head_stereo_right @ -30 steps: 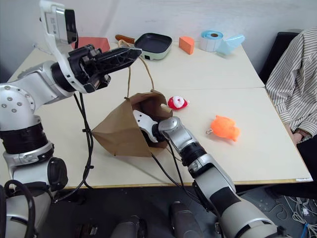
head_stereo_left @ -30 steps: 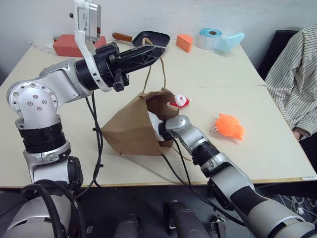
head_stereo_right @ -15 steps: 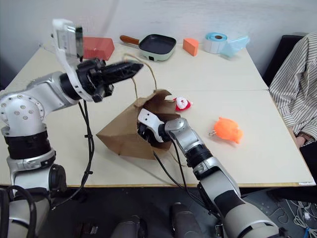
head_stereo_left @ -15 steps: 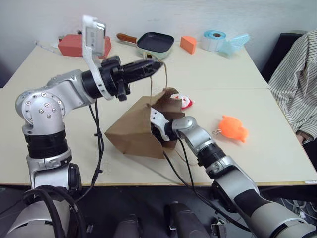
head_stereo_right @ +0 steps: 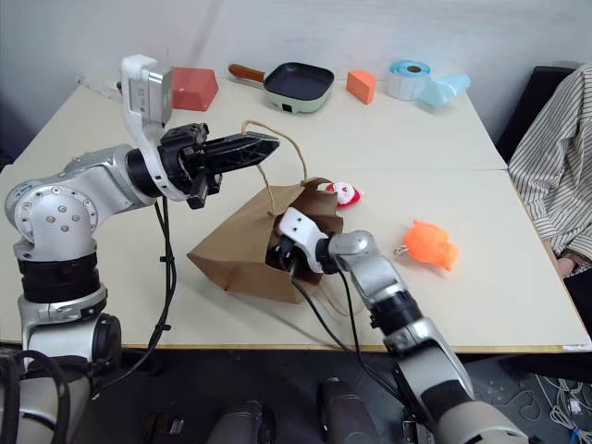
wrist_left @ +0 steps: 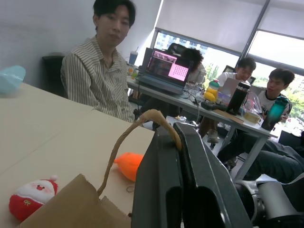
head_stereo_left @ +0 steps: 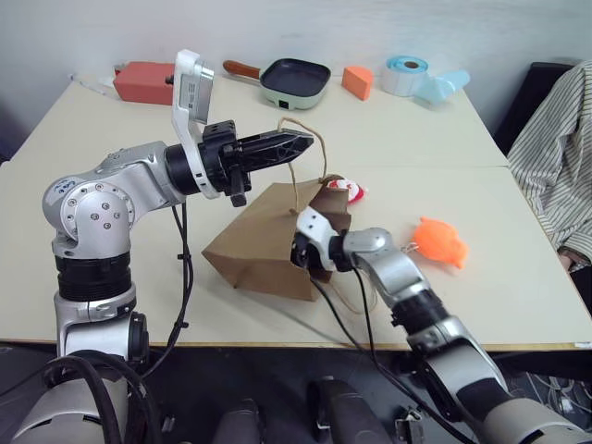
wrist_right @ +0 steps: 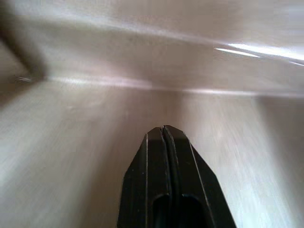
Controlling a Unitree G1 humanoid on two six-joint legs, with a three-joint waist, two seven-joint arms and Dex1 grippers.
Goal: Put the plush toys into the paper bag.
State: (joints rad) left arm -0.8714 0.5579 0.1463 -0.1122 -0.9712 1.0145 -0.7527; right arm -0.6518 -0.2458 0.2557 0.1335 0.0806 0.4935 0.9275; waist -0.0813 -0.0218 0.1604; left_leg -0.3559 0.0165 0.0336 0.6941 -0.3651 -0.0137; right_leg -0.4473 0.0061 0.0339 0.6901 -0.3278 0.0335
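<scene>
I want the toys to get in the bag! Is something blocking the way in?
Yes. The right gripper is poked into the paper bag mouth, fingers shut, filling the opening. The red-and-white toy lies just behind the bag and the orange toy off to its right, both on the table.

right gripper (wrist_right: 164, 137) fingertips hidden inside paper bag (head_stereo_left: 264, 250) in head views; bag wall ahead of pressed-together jaws is blurred. Red-and-white plush (head_stereo_left: 350, 189) partly behind bag rim. Person (head_stereo_left: 560, 139) cut off by frame edge.
</scene>
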